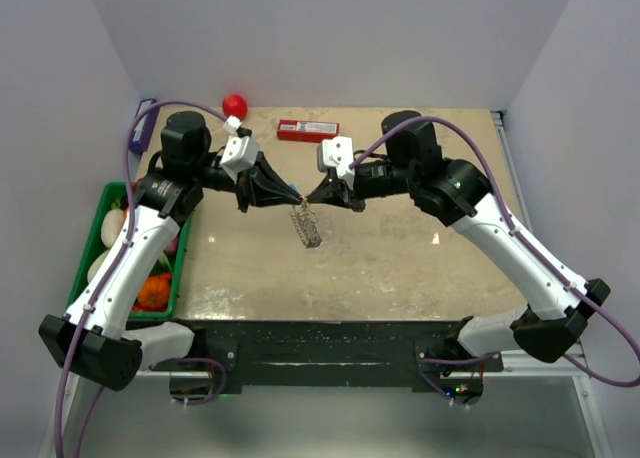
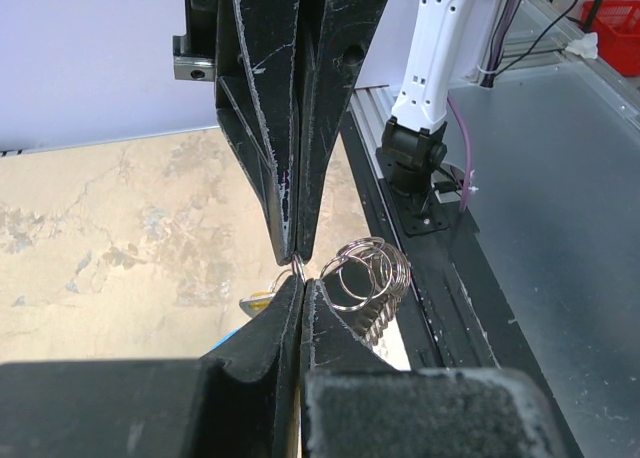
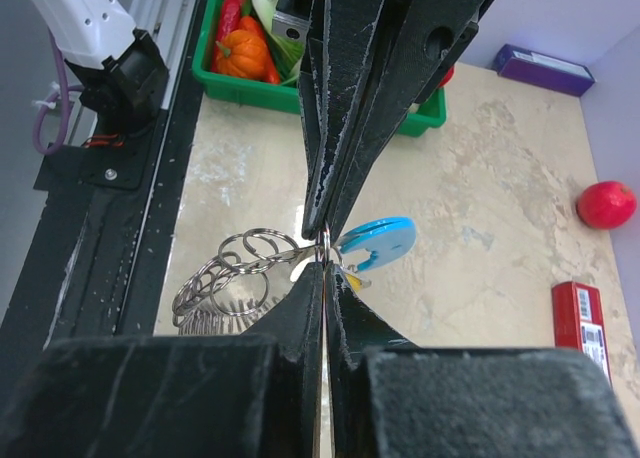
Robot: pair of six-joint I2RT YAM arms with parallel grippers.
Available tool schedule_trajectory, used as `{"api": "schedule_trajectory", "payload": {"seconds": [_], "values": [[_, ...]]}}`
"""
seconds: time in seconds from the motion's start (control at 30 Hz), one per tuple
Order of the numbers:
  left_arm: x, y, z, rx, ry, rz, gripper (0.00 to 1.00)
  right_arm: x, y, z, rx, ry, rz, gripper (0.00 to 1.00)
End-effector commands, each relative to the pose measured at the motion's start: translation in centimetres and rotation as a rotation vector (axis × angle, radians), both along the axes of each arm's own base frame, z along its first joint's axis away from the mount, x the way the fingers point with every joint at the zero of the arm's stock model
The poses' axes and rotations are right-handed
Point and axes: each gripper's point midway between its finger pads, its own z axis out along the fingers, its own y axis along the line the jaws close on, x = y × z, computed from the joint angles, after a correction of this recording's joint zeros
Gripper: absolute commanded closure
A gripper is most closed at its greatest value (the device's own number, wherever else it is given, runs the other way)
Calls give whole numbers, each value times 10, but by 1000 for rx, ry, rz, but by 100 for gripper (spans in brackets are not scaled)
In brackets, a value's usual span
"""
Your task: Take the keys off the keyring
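The keyring hangs above the table's middle as a chain of silvery rings, with a light-blue tag on one side. A tiny brass-yellow key dangles by the tag and also shows in the left wrist view. My left gripper and right gripper meet tip to tip over it. Each is shut on the same top ring: the left gripper from one side, the right gripper from the other. The chain droops beside the tips.
A red ball and a red box lie at the back of the table. A green bin of toy vegetables stands at the left edge, with a purple box behind it.
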Motion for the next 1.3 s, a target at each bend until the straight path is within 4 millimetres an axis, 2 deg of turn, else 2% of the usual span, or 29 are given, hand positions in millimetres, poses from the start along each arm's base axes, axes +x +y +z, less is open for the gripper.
{"api": "schedule_trajectory", "payload": {"seconds": [0.0, 0.03, 0.1, 0.27, 0.53, 0.77, 0.87, 0.9, 0.93, 0.97, 1.07, 1.13, 1.17, 1.2, 1.23, 1.27], "values": [[-3, 1, 18, -31, -79, -4, 96, 5, 3, 8, 7, -21, -6, 100], [-2, 1, 18, -30, -81, 1, 90, 6, 2, 9, 5, -29, -9, 100], [-1, 1, 17, -28, -80, 8, 88, 8, 0, 10, -5, -38, -22, 100], [-1, 1, 17, -28, -80, 8, 71, 14, -5, 10, -28, -57, -66, 100], [1, 0, 16, -25, -76, 19, 69, 20, -8, 14, -40, -76, -92, 100], [23, -1, 8, -6, -59, 131, 71, 24, -10, 13, -47, -98, -116, 100], [39, 0, 0, 20, -47, 216, 70, 29, -16, 2, -83, -117, -138, 100], [45, 1, -4, 30, -53, 243, 69, 37, -23, -11, -117, -125, -181, 100], [52, 1, -12, 45, -39, 269, 68, 44, -25, -16, -128, -148, -202, 100], [63, 3, -23, 69, -25, 323, 68, 49, -29, -32, -159, -130, -224, 100], [70, 3, -46, 106, -22, 347, 68, 55, -46, -55, -197, -78, -254, 100], [68, 1, -52, 122, -48, 330, 67, 56, -63, -53, -194, -95, -292, 100], [65, 0, -58, 154, -37, 326, 67, 54, -69, -63, -220, -89, -298, 100], [61, -10, -69, 187, -73, 280, 66, 50, -76, -66, -240, -99, -297, 100], [56, -15, -77, 219, -76, 258, 66, 42, -88, -71, -280, -113, -290, 94], [55, -18, -86, 262, -68, 258, 66, 39, -98, -83, -326, -105, -301, 88]]}}
